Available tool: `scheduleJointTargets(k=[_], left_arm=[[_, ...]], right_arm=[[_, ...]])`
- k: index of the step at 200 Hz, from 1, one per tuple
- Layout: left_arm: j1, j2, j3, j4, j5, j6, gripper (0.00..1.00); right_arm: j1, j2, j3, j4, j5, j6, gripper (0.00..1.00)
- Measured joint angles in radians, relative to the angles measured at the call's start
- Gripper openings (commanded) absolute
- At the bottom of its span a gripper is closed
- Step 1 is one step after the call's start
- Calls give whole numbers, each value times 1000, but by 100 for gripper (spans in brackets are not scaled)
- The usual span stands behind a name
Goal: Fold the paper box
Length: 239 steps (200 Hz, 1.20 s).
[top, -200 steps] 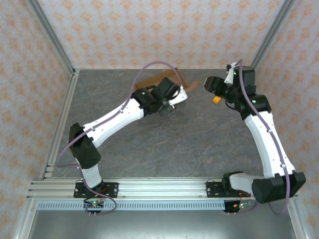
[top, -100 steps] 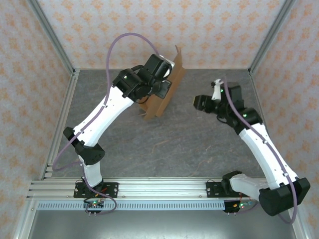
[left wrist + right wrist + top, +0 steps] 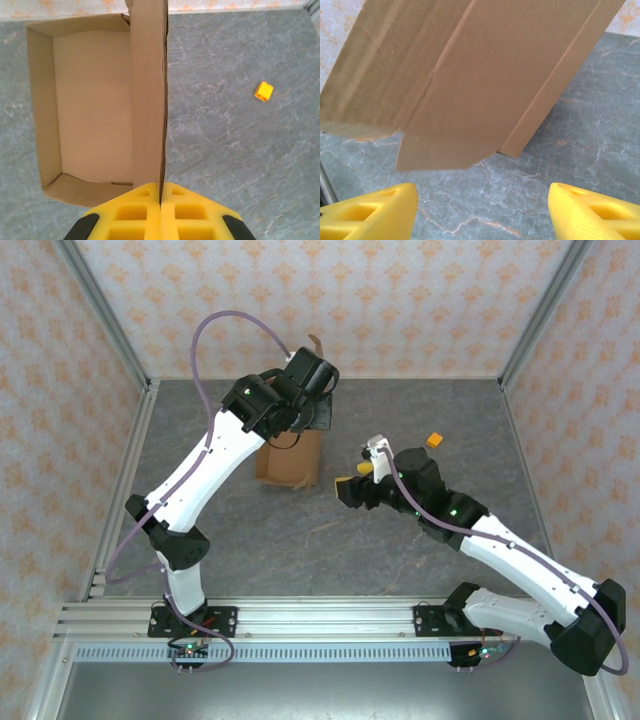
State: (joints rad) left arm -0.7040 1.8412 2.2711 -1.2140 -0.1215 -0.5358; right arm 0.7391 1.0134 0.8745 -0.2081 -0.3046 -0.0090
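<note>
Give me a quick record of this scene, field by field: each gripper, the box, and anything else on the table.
left gripper: shut on the edge of one panel of the paper box
right gripper: open, empty, facing the box's outer side
paper box: brown cardboard, partly formed, shallow, side walls raised
small orange block: loose on the table, apart from the box and both grippers

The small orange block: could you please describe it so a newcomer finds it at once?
Start at the grey marbled table. Toward its far right, beyond the right arm, lies the orange block. It is tiny and bright, unlike the brown paper box.
</note>
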Motion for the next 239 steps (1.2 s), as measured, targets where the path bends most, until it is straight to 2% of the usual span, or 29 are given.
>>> scheduleJointTargets(k=[35,78,116,178,239], left_arm=[[0,0,0,1,-40,-158,0],[7,28,16,-31,-152,-402,0],[39,53,3,-58,-175,-612,0],[121,174,39,-103,-115,-866,0],[203,182,-4,-59,-21,-1053,0]], right_arm=[[0,-6,-20,25,2,-45,71],[18,-24,-25,25,-10,-99,71],[40,3,3,19,12,-138,75],[40,93,107,-5,142,-160,79],[9,77,108,-98,208,-125,79]])
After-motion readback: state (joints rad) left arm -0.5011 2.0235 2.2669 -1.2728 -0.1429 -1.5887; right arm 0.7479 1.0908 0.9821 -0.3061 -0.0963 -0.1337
